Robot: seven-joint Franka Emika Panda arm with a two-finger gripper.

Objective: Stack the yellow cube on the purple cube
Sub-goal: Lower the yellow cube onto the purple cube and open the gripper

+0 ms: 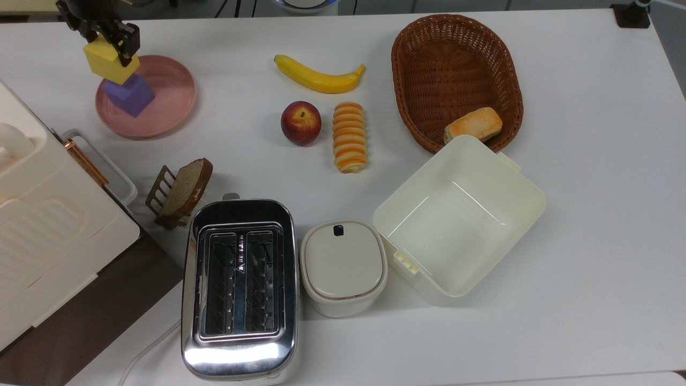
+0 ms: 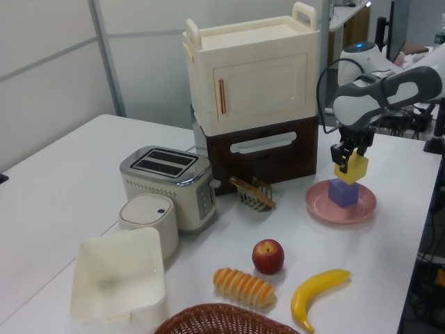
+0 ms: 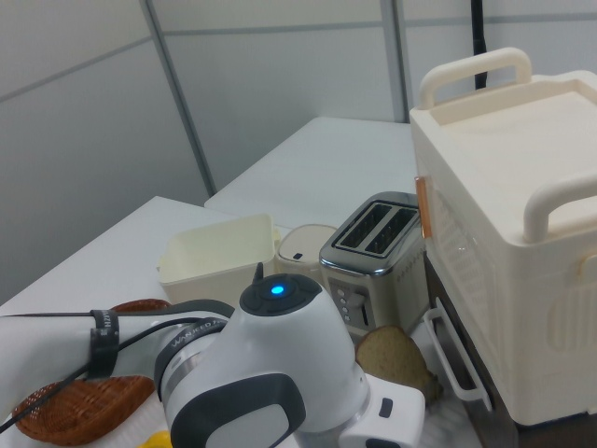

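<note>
Gripper [image 2: 350, 156] fingers are clamped on opposite side faces of the yellow cube [image 1: 109, 61], which is held low over the purple cube [image 1: 128, 95] on the pink plate [image 1: 166, 110]; contact between the two cubes cannot be confirmed. Yellow cube is judged rigid, light and matte, so slip is unlikely, but sharp edges and a footprint matching the purple cube's leave little margin, so square alignment is needed before release. White table [image 1: 589, 161] is cluttered yet kept well apart from the plate, with the cabinet [image 2: 254, 90] close behind.
</note>
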